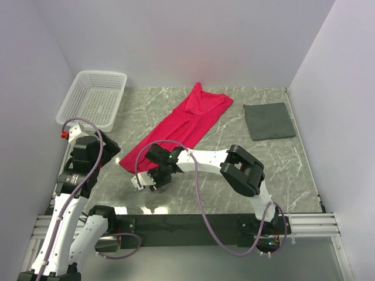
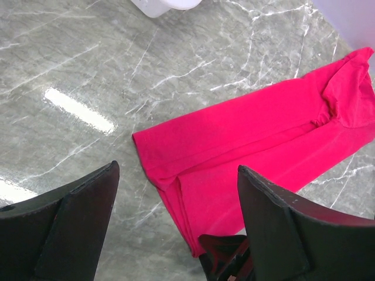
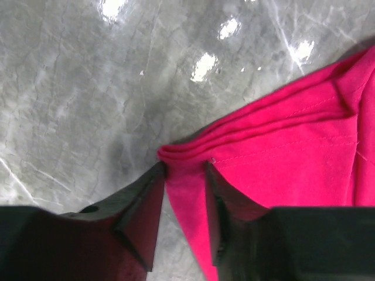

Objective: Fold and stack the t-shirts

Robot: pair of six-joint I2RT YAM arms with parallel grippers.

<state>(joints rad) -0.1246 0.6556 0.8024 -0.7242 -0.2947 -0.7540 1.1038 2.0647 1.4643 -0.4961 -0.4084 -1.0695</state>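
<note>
The crimson t-shirt (image 1: 187,123) lies folded into a long narrow strip, running diagonally from the back middle of the table toward the front left. It also shows in the left wrist view (image 2: 252,140) and the right wrist view (image 3: 293,152). My right gripper (image 1: 151,180) is low at the strip's near right corner. Its jaws (image 3: 184,170) are closed on the layered corner of fabric. My left gripper (image 1: 111,153) is open and empty, held above the table just left of the strip's near end (image 2: 177,167).
A white mesh basket (image 1: 99,74) stands at the back left, and its corner shows in the left wrist view (image 2: 164,4). A folded dark grey cloth (image 1: 268,120) lies at the back right. White walls enclose the marble table on three sides.
</note>
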